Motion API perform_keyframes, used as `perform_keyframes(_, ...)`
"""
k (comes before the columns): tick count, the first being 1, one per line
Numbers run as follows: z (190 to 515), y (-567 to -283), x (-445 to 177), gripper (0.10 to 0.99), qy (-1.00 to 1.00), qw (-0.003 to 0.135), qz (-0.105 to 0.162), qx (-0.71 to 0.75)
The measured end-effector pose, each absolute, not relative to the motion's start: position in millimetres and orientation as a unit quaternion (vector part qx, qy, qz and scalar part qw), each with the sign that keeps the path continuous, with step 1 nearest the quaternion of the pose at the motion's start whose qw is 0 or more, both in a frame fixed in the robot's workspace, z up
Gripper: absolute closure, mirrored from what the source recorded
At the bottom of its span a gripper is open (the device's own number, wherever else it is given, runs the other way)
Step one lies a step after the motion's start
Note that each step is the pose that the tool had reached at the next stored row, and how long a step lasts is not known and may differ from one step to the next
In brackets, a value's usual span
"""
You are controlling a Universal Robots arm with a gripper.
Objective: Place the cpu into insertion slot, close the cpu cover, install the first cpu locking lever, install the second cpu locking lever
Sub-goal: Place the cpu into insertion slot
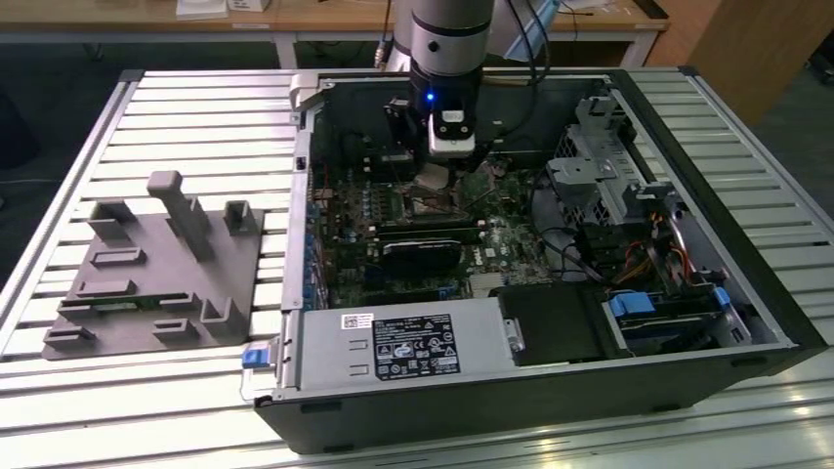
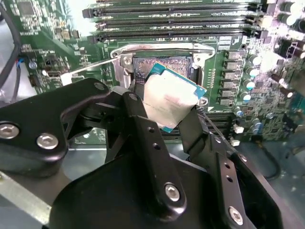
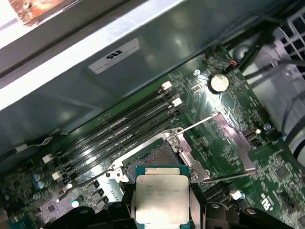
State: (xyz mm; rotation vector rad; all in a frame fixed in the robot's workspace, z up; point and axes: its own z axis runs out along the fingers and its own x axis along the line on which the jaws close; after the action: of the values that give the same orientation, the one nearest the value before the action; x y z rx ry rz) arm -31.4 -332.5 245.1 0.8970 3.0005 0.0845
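My gripper (image 2: 164,109) is shut on the cpu (image 2: 172,98), a pale silvery square chip on a green backing, gripped at two opposite edges by the black fingers (image 2: 143,133). The chip hangs tilted just above the insertion slot (image 2: 164,63), whose dark centre and silvery rim lie uncovered on the green board. In the first wrist view the cpu (image 3: 161,198) sits between the fingertips in front of the insertion slot (image 3: 151,156). The cpu cover (image 3: 224,143) is swung open beside the slot. A thin locking lever (image 3: 195,124) stands raised. In the exterior view the gripper (image 1: 438,178) hovers over the insertion slot (image 1: 432,205).
Long black memory slots (image 3: 119,136) run beside the socket. The open computer case (image 1: 300,225) lies on a slatted metal table (image 1: 729,117), with a drive cage (image 1: 593,166) and a power supply (image 1: 391,347) inside. A grey fixture (image 1: 156,264) stands at the exterior view's left.
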Motion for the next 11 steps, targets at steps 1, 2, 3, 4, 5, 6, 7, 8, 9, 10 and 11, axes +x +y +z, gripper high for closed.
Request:
perform_keyframes(1, 245.1, -332.5, -31.4, 0.549, 0.956, 0.005, 0.027, 0.292)
perform_keyframes(2, 245.1, -332.5, -31.4, 0.549, 0.954, 0.005, 0.027, 0.299)
perform_keyframes(3, 245.0, -332.5, -31.4, 0.549, 0.952, 0.005, 0.027, 0.306)
perform_keyframes(4, 245.0, -332.5, -31.4, 0.549, 0.950, 0.005, 0.027, 0.312)
perform_keyframes(5, 244.9, -332.5, -31.4, 0.549, 0.947, 0.005, 0.027, 0.320)
perform_keyframes(6, 244.9, -332.5, -31.4, 0.549, 0.944, 0.006, 0.027, 0.328)
perform_keyframes(7, 244.8, -332.5, -31.4, 0.549, 0.942, 0.006, 0.027, 0.334)
perform_keyframes(8, 244.7, -332.5, -31.4, 0.549, 0.939, 0.006, 0.026, 0.342)
perform_keyframes(9, 244.7, -332.4, -31.4, 0.549, 0.937, 0.006, 0.026, 0.348)
perform_keyframes(10, 244.6, -332.5, -31.4, 0.549, 0.935, 0.006, 0.026, 0.354)
perform_keyframes(11, 244.6, -332.5, -31.4, 0.549, 0.932, 0.006, 0.026, 0.360)
